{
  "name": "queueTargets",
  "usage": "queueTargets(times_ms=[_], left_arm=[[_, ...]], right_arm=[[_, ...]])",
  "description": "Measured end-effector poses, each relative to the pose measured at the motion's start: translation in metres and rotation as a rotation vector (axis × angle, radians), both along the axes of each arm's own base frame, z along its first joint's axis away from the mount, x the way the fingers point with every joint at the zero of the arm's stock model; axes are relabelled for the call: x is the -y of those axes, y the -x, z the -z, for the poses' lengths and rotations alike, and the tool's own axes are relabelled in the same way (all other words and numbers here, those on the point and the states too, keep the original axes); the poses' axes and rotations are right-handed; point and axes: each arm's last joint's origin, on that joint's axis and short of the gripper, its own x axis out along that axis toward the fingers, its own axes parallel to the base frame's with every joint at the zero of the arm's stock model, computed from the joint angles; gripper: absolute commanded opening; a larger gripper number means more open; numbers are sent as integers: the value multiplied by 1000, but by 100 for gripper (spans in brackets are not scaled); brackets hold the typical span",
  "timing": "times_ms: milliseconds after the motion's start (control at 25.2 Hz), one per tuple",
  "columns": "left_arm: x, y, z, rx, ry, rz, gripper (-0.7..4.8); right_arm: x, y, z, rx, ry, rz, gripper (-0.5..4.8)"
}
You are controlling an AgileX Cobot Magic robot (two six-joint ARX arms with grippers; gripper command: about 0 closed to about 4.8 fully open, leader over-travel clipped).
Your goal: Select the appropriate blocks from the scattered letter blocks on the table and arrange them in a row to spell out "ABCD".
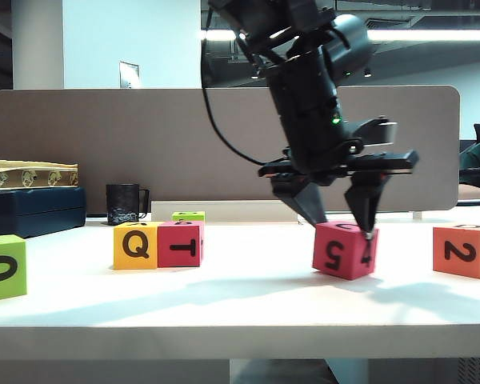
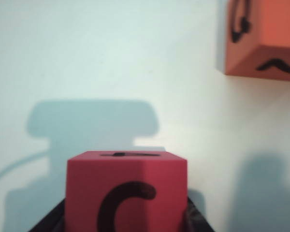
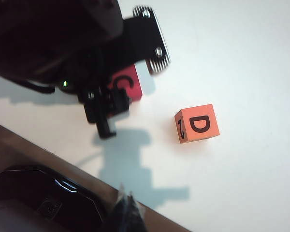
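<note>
Straddling the magenta C block [image 1: 345,250], right of centre in the exterior frame, the left pincer [image 1: 344,224] has its jaws down both sides, seemingly clamped on it. The right pincer is out of that view, shut and empty. Yellow Q block [image 1: 135,246] and magenta T block [image 1: 181,244] touch at centre-left; orange D block [image 1: 465,250] waits far right on the counter [image 1: 240,304]. Judged so, two blocks are rowed and two remain.

An open-plan office is showing here: a grey-brown divider panel [image 1: 104,152] is running along the back edge of the white table [image 1: 224,308], long ceiling light strips [image 1: 432,35] are glowing overhead, and a black mug [image 1: 124,204] and stacked boxes [image 1: 34,196] are sitting at the table's back left.
</note>
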Motion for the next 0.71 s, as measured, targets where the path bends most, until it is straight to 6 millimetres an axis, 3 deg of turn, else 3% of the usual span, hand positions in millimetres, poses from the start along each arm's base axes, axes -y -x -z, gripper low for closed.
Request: queueTargets(times_ms=[357,713], left_arm=[[-55,-53,-2,-100,122,-383,268],[-68,-54,-5,-185,128,-479,267]], right_arm=[[0,0,0,0,0,0,-2],[0,0,0,0,0,0,-1]])
